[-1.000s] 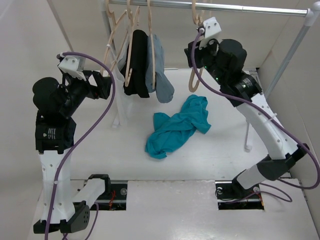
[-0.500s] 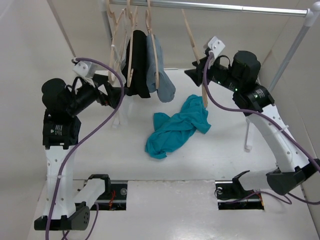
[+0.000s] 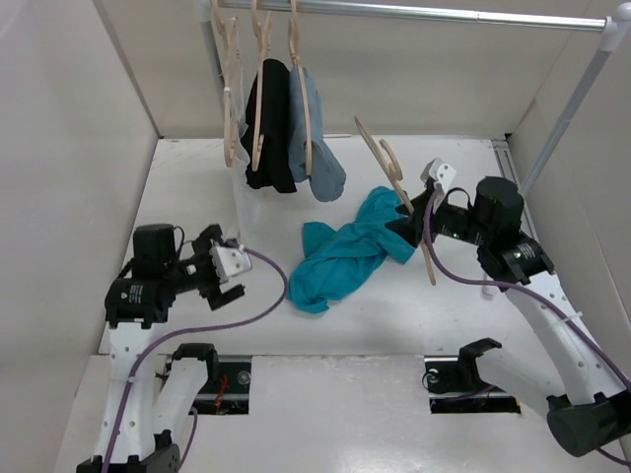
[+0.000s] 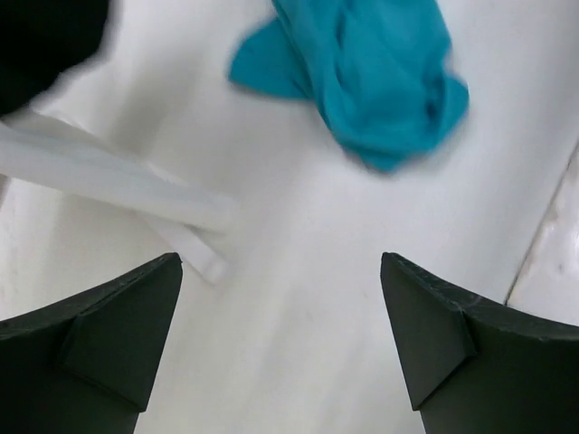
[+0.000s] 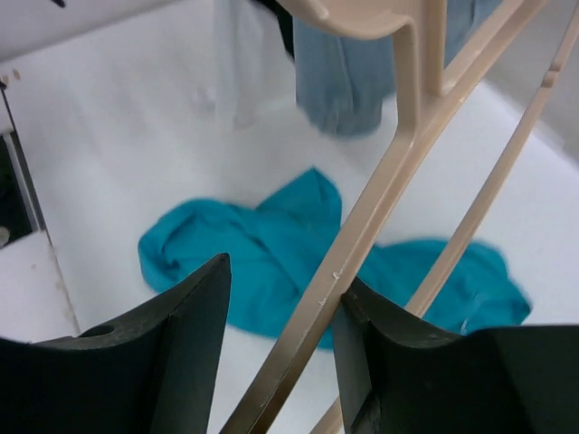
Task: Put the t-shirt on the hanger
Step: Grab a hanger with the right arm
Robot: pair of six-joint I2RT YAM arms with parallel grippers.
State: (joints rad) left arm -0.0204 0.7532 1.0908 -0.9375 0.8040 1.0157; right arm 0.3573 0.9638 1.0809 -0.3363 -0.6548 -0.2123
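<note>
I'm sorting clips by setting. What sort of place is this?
Likely a robot lab bench set up as a small wardrobe: a white walled table, a metal clothes rail hung with pale wooden hangers, and a crumpled teal cloth t-shirt on the table.

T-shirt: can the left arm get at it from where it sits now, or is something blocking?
Probably yes. The left gripper is open and low, facing the t-shirt, with only table surface between them. The rack's white foot lies off to one side, and the right gripper holds the hanger beyond it.
</note>
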